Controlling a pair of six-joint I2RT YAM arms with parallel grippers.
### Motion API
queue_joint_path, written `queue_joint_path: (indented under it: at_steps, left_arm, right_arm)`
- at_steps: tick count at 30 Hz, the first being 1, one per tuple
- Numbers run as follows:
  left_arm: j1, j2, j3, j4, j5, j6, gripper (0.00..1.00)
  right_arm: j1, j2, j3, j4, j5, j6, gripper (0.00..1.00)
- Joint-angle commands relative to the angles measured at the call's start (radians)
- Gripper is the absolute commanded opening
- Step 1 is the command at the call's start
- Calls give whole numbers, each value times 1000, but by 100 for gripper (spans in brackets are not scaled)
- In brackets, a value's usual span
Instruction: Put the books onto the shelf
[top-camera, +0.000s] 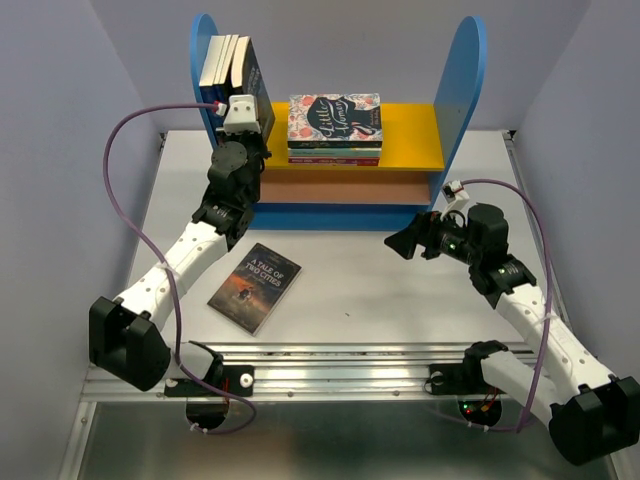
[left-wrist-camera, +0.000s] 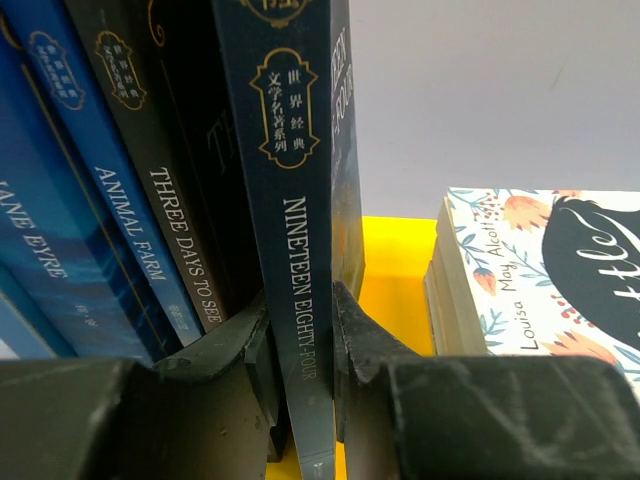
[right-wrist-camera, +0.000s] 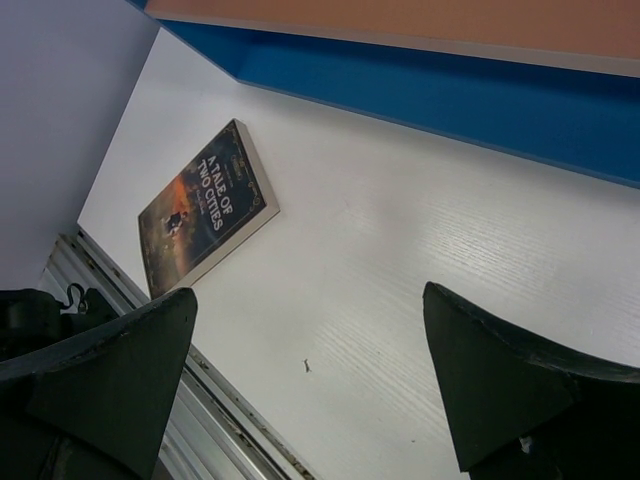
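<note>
Now gripping Nineteen Eighty-Four (left-wrist-camera: 290, 200) low on the spine with the left claw (left-wrist-camera: 305, 330), narrowed onto the book, upright on the yellow upper board of the shelf (top-camera: 415, 130). Touching or just beside Three Days (left-wrist-camera: 185, 250), with Animal Farm (left-wrist-camera: 125, 230) and Jane Eyre (left-wrist-camera: 35, 240) further left. Could tip rightward on release, with only bare board on that side before the Little Women stack (top-camera: 334, 125). Might also drag the book back out if withdrawn before opening fully. Hard to say whether seated flat on the board, with the bottom edge hidden behind the fingers.

Holding nothing in the right claw (right-wrist-camera: 308, 300), spread wide above the desk (top-camera: 370, 300) near the blue base. Not yet shelved: A Tale of Two Cities (top-camera: 255, 287), flat on the desk, cover up, close in front of the shelf. Thin and flush, so likely to skid under a shallow pinch instead of lifting.
</note>
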Motion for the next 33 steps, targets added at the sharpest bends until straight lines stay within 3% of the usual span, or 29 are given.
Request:
queue_joint_path:
  at_steps: [1,10,13,17,26,33]
  left_arm:
    - [0,-4,20,126,-89,44,0]
    - [-1,13,29,105,-101,32,0]
    - [-1,20,32,100,-109,27,14]
    - [-1,22,35,88,-101,9,22]
    - [-1,22,51,65,-127,-33,24]
    - [-3,20,55,47,-132,-28,35]
  right_arm:
    - [1,-14,13,20,-14,-21,100]
    - [1,-9,13,20,-18,-26,100]
    - [1,-6,12,20,-21,-26,100]
    - [1,-8,13,20,-21,-26,100]
    - [1,2,15,21,-35,-24,100]
    - [1,5,15,20,-40,-24,100]
